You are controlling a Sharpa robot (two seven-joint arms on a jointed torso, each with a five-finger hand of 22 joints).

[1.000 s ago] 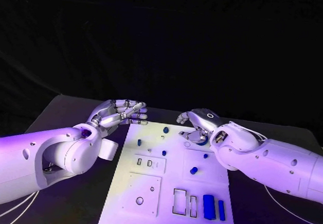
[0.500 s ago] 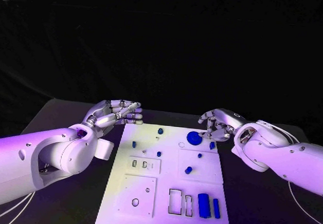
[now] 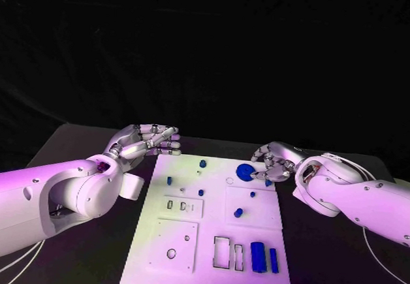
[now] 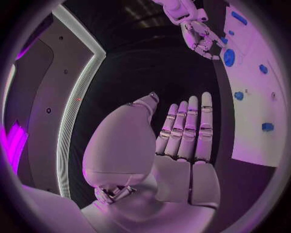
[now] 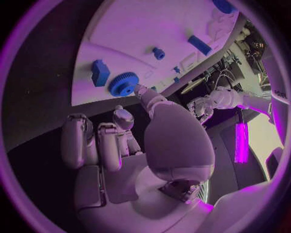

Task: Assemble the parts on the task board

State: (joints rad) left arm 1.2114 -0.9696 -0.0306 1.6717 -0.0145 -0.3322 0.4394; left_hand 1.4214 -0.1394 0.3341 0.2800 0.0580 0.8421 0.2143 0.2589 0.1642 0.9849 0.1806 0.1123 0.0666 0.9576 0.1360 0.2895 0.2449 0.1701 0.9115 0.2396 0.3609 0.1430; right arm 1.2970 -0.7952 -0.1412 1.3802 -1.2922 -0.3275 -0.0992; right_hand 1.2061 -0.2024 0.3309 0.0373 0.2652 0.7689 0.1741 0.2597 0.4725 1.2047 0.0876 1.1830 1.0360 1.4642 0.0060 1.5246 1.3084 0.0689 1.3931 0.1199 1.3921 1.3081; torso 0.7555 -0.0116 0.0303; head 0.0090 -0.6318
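The white task board (image 3: 255,234) lies in the middle of the black table. A blue gear (image 3: 245,172) sits on its far right part. My right hand (image 3: 271,164) hovers just right of the gear with its fingers bent loosely and nothing in them. The thumb tip reaches the gear (image 5: 123,83) at its rim. My left hand (image 3: 149,141) floats off the board's far left corner, holding nothing, its fingers (image 4: 189,128) straight and side by side. Small blue pegs (image 3: 238,212) are spread over the board. Two long blue bars (image 3: 257,257) lie at its near right.
Two empty rectangular slots (image 3: 221,253) sit left of the bars. Raised white plates (image 3: 174,244) cover the board's near left. A blue block (image 5: 100,73) lies close to the gear. Bare black table (image 3: 82,143) flanks the board on both sides.
My right hand has come off the top of the gear and drawn back to its right side. The gear stays on the board. My left hand has barely moved.
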